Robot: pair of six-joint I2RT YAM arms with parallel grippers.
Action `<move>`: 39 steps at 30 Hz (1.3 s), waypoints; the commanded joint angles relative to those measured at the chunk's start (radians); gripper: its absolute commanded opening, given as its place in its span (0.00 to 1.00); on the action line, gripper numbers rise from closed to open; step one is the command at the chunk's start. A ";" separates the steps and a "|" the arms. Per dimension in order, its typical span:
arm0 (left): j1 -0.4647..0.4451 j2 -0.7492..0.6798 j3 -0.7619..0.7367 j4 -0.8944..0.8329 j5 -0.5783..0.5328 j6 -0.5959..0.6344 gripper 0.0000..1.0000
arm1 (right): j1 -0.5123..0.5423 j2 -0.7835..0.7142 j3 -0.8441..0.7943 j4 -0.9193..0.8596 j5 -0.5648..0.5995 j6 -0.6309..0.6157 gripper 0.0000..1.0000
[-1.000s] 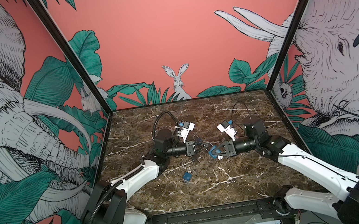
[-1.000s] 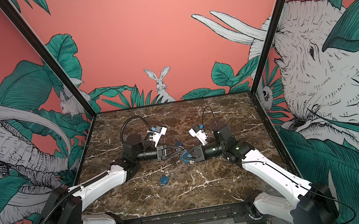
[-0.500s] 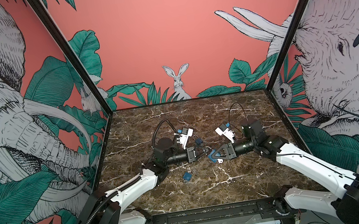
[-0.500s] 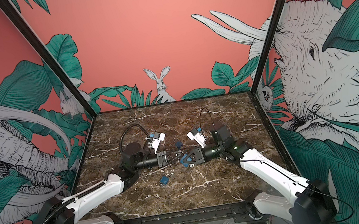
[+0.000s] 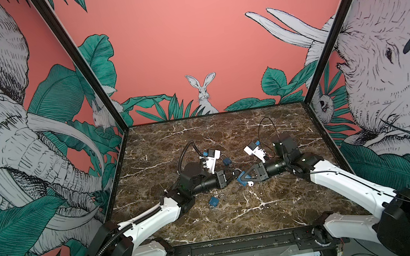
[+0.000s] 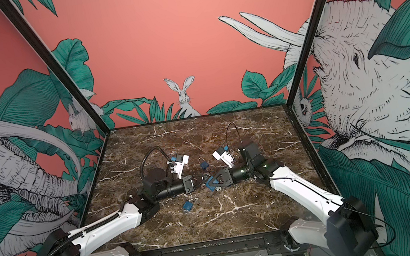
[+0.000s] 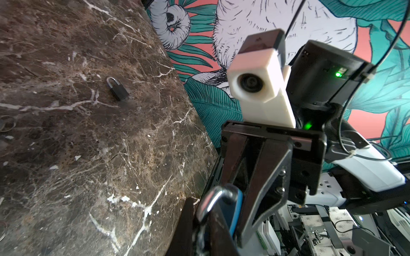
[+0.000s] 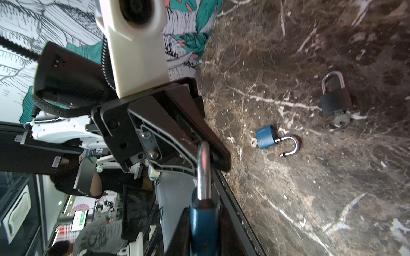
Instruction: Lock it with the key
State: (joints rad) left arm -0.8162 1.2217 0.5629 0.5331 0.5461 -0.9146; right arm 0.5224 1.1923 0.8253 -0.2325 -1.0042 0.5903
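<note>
Two arms meet tip to tip over the middle of the brown marble table (image 5: 243, 220), seen in both top views. The right gripper (image 5: 245, 178) is clamped, jaws narrow, on the body of a blue padlock (image 8: 203, 221), which it holds clear of the table. The lock's steel shackle (image 8: 203, 159) points toward the opposite arm. The left gripper (image 5: 231, 178) has its jaws drawn almost together, with its tip right at the curve of that shackle. We cannot tell from either wrist view whether it pinches the shackle or a key, or merely touches.

Lying on the marble nearer the arms' bases is a second blue padlock (image 5: 213, 201), its shackle swung open. Farther back, beyond the two grippers, rests a dark padlock (image 8: 335, 102) with its shackle closed. We see a key (image 8: 339, 120) sitting at the bottom of its body. Both loose locks are well apart from the grippers.
</note>
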 commanded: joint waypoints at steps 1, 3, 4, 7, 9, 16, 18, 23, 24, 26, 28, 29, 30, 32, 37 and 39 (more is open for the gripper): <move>-0.174 0.010 -0.044 0.006 0.268 0.011 0.00 | -0.013 0.042 0.115 0.470 0.069 0.027 0.00; -0.185 0.002 -0.052 0.013 0.246 0.007 0.00 | -0.018 0.059 0.121 0.489 0.062 0.033 0.00; -0.188 -0.002 -0.054 0.013 0.239 0.004 0.00 | -0.020 0.068 0.124 0.494 0.056 0.037 0.00; -0.188 -0.030 -0.057 0.001 0.205 0.022 0.00 | -0.021 0.084 0.114 0.537 0.045 0.060 0.00; -0.183 -0.055 -0.039 -0.056 0.169 0.059 0.00 | -0.022 0.084 0.105 0.524 0.047 0.056 0.00; -0.032 -0.087 0.038 -0.150 0.202 0.113 0.00 | -0.018 0.041 0.044 0.380 0.082 -0.026 0.00; 0.013 -0.090 0.054 -0.146 0.236 0.118 0.00 | -0.018 0.033 0.019 0.377 0.081 -0.024 0.00; 0.049 -0.086 0.148 -0.255 0.290 0.199 0.00 | -0.008 0.014 -0.004 0.312 0.091 -0.057 0.00; 0.051 -0.086 0.161 -0.272 0.293 0.210 0.00 | -0.008 0.011 -0.004 0.297 0.094 -0.065 0.00; 0.058 -0.083 0.178 -0.281 0.302 0.217 0.00 | -0.005 0.004 -0.001 0.269 0.102 -0.084 0.00; 0.064 -0.076 0.191 -0.280 0.313 0.215 0.00 | -0.003 0.001 0.003 0.255 0.105 -0.091 0.00; 0.066 -0.074 0.197 -0.279 0.319 0.213 0.00 | -0.003 0.001 0.005 0.249 0.104 -0.093 0.00; 0.066 -0.070 0.203 -0.279 0.319 0.212 0.00 | -0.001 0.000 0.005 0.247 0.102 -0.092 0.00; 0.069 -0.063 0.214 -0.275 0.322 0.203 0.00 | 0.004 0.002 0.006 0.242 0.101 -0.094 0.00; 0.073 -0.042 0.234 -0.237 0.333 0.166 0.00 | 0.022 0.000 0.013 0.205 0.117 -0.118 0.00; 0.074 -0.038 0.237 -0.225 0.333 0.158 0.00 | 0.027 -0.003 0.009 0.202 0.125 -0.122 0.00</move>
State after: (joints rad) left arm -0.7033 1.1973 0.7506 0.2329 0.7177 -0.7334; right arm 0.5323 1.1816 0.8139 -0.0795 -1.0061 0.4950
